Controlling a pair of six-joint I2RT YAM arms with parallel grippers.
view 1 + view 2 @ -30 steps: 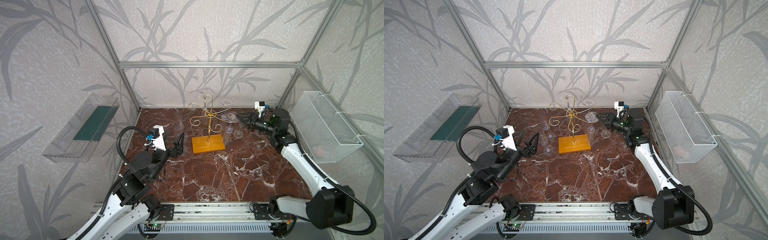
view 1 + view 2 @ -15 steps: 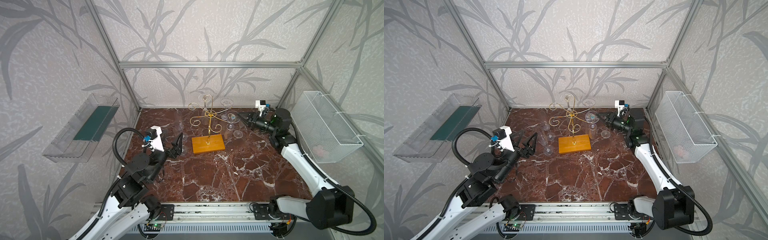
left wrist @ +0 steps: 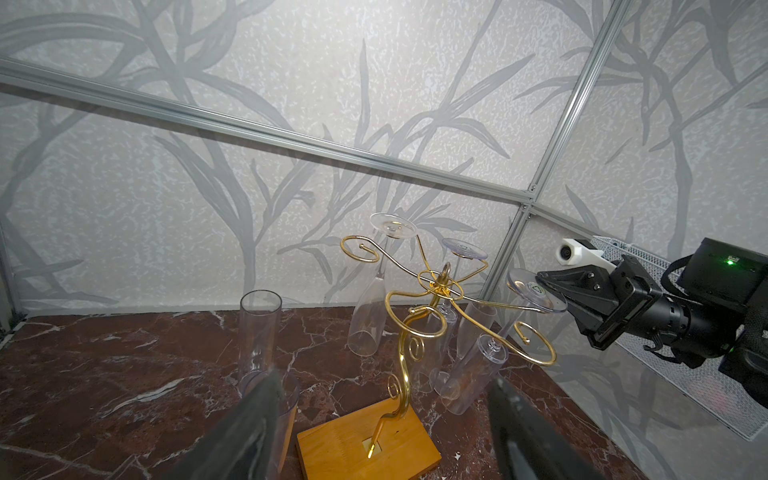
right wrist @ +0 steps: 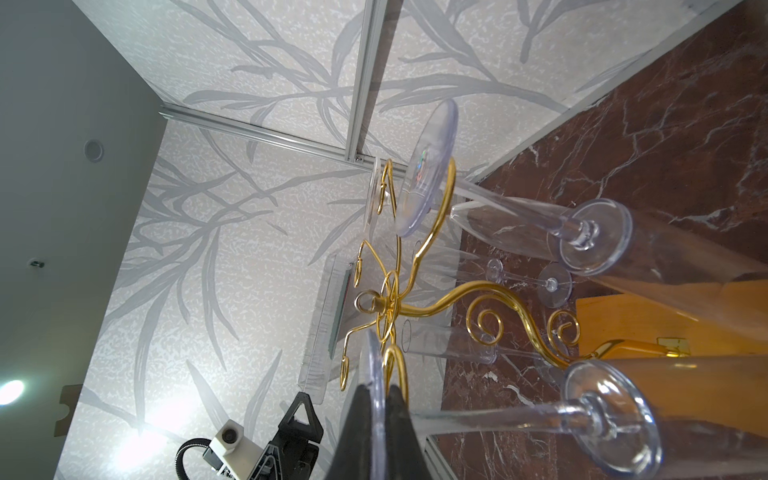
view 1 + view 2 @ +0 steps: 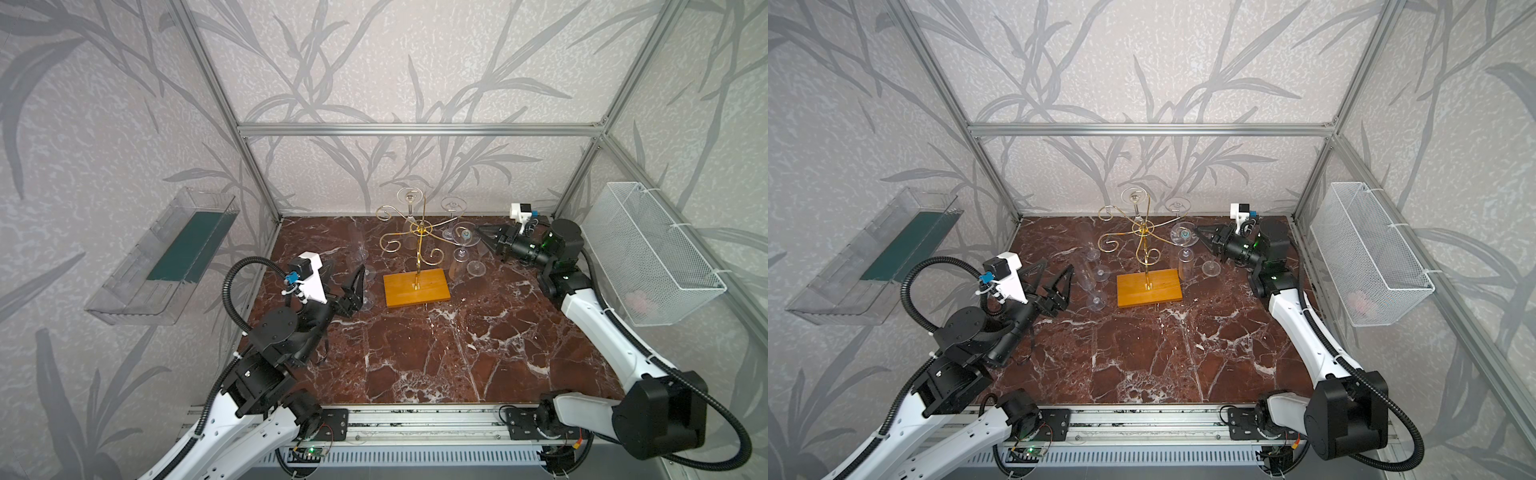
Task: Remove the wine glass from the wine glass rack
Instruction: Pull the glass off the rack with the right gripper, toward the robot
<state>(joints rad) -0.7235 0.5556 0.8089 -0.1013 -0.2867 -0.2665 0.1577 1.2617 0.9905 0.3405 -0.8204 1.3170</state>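
Right hand [image 5: 1198,230] pinches the foot rim of the hanging wine glass [image 5: 1183,235]; a sideways pull could slip that thin grip or topple the wine glass rack [image 5: 1148,289]. Left hand [image 5: 1054,271] hovers open.

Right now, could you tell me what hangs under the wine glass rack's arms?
Three glasses hang bowl-down from the wine glass rack: a rear glass, a second rear glass, and the wine glass whose foot the right gripper pinches. Its fingers cover part of that foot.
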